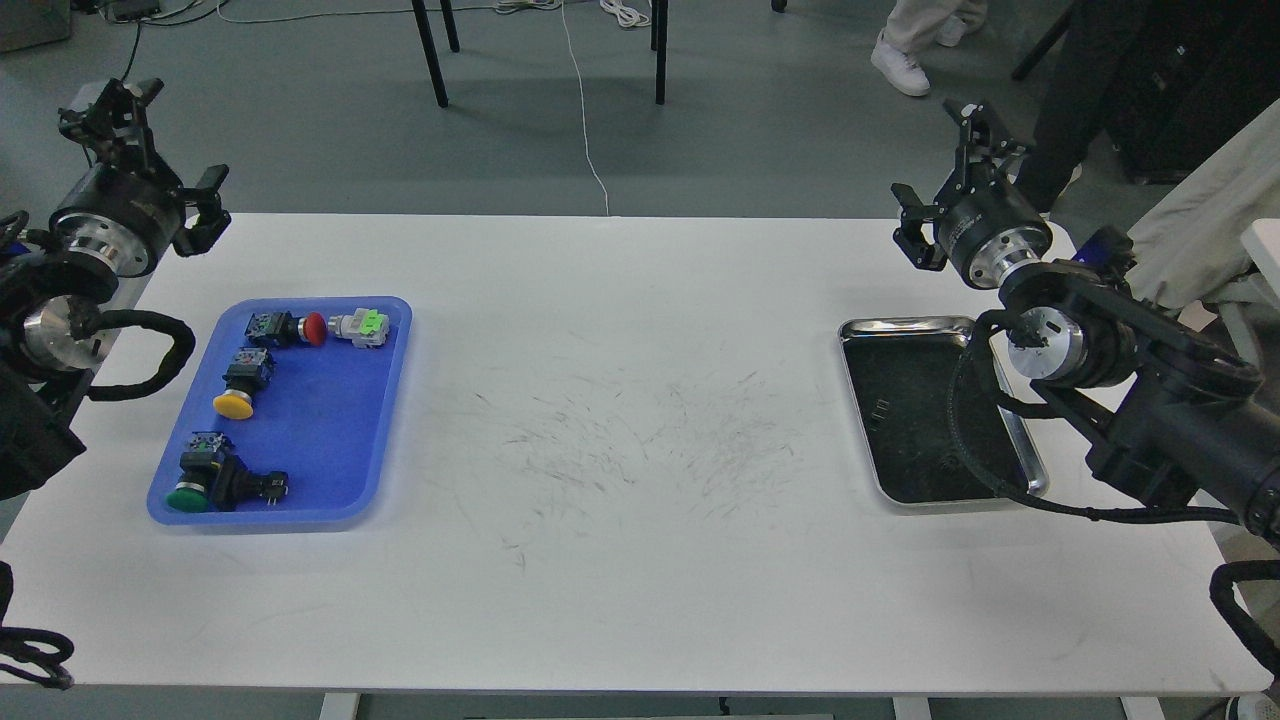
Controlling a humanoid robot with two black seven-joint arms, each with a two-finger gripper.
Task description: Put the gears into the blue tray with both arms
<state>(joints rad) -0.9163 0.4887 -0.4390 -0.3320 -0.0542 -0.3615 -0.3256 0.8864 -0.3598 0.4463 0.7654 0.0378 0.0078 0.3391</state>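
Observation:
The blue tray (330,430) lies on the left of the white table and holds several push-button switches with red (313,328), yellow (232,404) and green (186,496) caps. I cannot make out any gears; they are hidden or too small to tell against the dark surfaces. My left gripper (162,150) hangs open and empty beyond the table's far left corner, above and to the left of the blue tray. Over the far right edge my right gripper (940,165) is open with nothing in it, just behind the steel tray.
A shiny steel tray (900,323) with a dark bottom sits at the right, partly covered by my right arm (1150,400) and its cable. Chair legs (432,55), floor cables and a person's white shoe (900,65) lie beyond the table.

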